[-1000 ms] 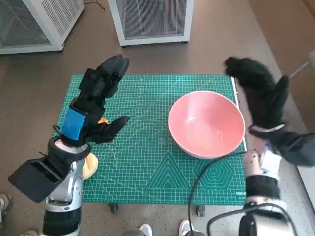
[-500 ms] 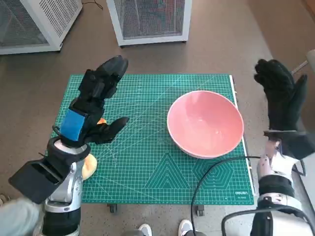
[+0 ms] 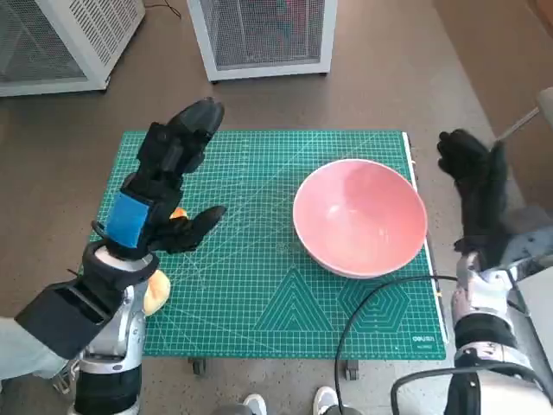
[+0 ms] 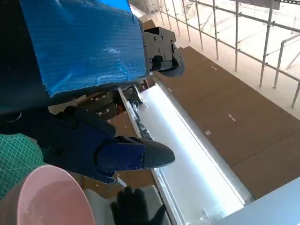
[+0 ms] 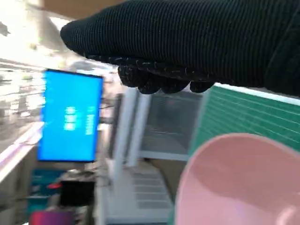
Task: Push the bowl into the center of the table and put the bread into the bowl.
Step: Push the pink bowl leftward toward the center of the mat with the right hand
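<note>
The pink bowl (image 3: 360, 216) stands empty on the right half of the green cutting mat (image 3: 251, 285), its rim close to the mat's right edge; it also shows in the left wrist view (image 4: 47, 199) and right wrist view (image 5: 239, 183). My right hand (image 3: 475, 186), gloved and open, hovers just off the table's right edge, beside the bowl and apart from it. My left hand (image 3: 168, 177) is raised over the mat's left part, fingers spread, holding nothing. The orange-brown bread (image 3: 157, 291) lies at the mat's left edge, mostly hidden under my left forearm.
Two white mesh-fronted units (image 3: 263, 35) stand on the floor beyond the table. A black cable (image 3: 380, 298) curves over the mat's front right corner. Shoes (image 3: 255, 404) show below the front edge.
My right hand has drawn back from the bowl's far right rim to outside the table's right edge and lowered. The bowl has not moved. The left hand has stayed put.
</note>
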`<action>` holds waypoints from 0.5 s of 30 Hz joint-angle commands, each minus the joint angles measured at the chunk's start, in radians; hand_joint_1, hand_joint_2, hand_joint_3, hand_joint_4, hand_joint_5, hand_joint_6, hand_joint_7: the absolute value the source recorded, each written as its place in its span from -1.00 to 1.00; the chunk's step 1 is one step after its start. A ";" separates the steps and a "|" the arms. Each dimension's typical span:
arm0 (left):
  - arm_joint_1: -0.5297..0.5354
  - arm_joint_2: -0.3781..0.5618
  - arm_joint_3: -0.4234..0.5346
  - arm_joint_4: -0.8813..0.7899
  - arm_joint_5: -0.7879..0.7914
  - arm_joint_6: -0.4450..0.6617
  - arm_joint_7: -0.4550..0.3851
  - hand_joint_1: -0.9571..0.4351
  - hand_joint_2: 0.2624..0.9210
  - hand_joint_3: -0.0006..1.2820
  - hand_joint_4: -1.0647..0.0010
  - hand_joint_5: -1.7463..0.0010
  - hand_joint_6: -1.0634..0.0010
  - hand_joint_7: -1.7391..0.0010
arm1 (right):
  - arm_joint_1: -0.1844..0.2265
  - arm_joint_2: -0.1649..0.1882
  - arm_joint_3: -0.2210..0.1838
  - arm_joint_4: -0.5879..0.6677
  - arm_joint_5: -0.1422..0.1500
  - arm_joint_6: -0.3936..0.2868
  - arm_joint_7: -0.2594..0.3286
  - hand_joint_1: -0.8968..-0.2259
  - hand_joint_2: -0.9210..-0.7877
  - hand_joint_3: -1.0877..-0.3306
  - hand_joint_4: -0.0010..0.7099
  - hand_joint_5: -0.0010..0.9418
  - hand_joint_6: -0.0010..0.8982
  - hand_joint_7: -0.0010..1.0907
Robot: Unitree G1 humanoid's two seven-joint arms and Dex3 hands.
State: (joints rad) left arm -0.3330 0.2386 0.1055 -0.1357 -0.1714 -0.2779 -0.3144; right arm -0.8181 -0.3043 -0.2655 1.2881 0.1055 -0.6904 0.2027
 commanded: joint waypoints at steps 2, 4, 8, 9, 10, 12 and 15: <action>0.018 0.007 0.012 -0.011 -0.005 -0.006 0.003 -0.47 1.00 -0.43 0.63 1.00 1.00 0.36 | 0.018 0.035 0.013 0.026 -0.029 0.058 -0.023 -0.01 -1.00 -0.04 -0.36 -0.98 -0.23 -0.96; 0.022 0.008 0.016 -0.018 -0.011 0.001 0.002 -0.47 1.00 -0.43 0.63 1.00 1.00 0.37 | 0.014 0.046 0.014 0.030 -0.032 0.079 -0.026 0.00 -1.00 -0.05 -0.36 -0.98 -0.22 -0.96; 0.031 0.008 0.022 -0.032 -0.023 0.015 0.000 -0.47 1.00 -0.43 0.63 1.00 1.00 0.37 | 0.009 0.066 0.007 0.033 -0.029 0.104 -0.019 -0.02 -1.00 -0.05 -0.35 -0.98 -0.21 -0.95; 0.034 0.008 0.024 -0.038 -0.028 0.021 0.001 -0.47 1.00 -0.43 0.63 1.00 1.00 0.37 | 0.007 0.074 0.006 0.034 -0.029 0.112 -0.018 -0.02 -1.00 -0.05 -0.35 -0.98 -0.21 -0.95; 0.037 0.008 0.026 -0.044 -0.031 0.026 0.001 -0.47 1.00 -0.43 0.63 1.00 1.00 0.36 | 0.006 0.079 0.005 0.034 -0.029 0.118 -0.017 -0.03 -1.00 -0.05 -0.36 -0.99 -0.20 -0.95; 0.044 0.008 0.030 -0.053 -0.037 0.034 0.001 -0.47 1.00 -0.43 0.63 1.00 0.99 0.36 | 0.004 0.090 0.005 0.035 -0.030 0.127 -0.015 -0.04 -1.00 -0.05 -0.36 -0.99 -0.20 -0.95; 0.056 0.010 0.035 -0.069 -0.044 0.046 0.003 -0.46 1.00 -0.43 0.63 1.00 0.98 0.35 | 0.000 0.106 0.005 0.037 -0.031 0.144 -0.015 -0.05 -1.00 -0.05 -0.36 -0.99 -0.20 -0.95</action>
State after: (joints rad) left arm -0.2938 0.2396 0.1314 -0.1782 -0.2010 -0.2453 -0.3146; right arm -0.8194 -0.2192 -0.2593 1.3050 0.0792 -0.5807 0.1873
